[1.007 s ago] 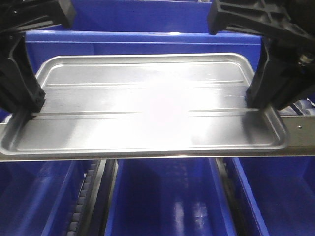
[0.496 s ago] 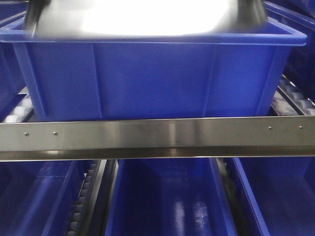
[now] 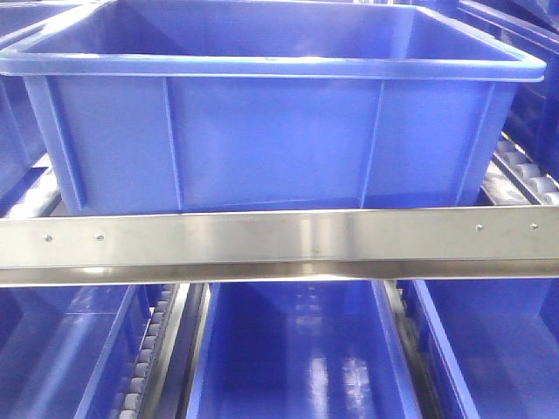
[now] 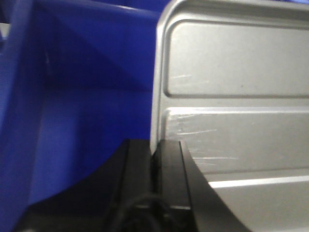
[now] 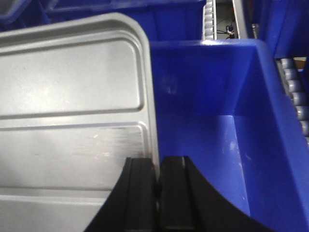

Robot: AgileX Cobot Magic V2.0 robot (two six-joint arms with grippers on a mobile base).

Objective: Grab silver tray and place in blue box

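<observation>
The silver tray shows in both wrist views, with raised rim and long ridges. My left gripper is shut on the tray's left rim. My right gripper is shut on the tray's right rim. The tray hangs over the inside of the blue box, whose blue floor and walls show beside it in the left wrist view and in the right wrist view. In the front view the box stands on the rack behind a steel rail, and neither the tray nor the grippers show there.
A steel rail runs across the front of the box. More blue crates sit on the lower level under it. Roller tracks flank the box on the right, and rollers show past its right wall.
The tray and both grippers have left the front view, rising out of its top edge; two seconds ago they filled it above the rail. The box now shows in full.
</observation>
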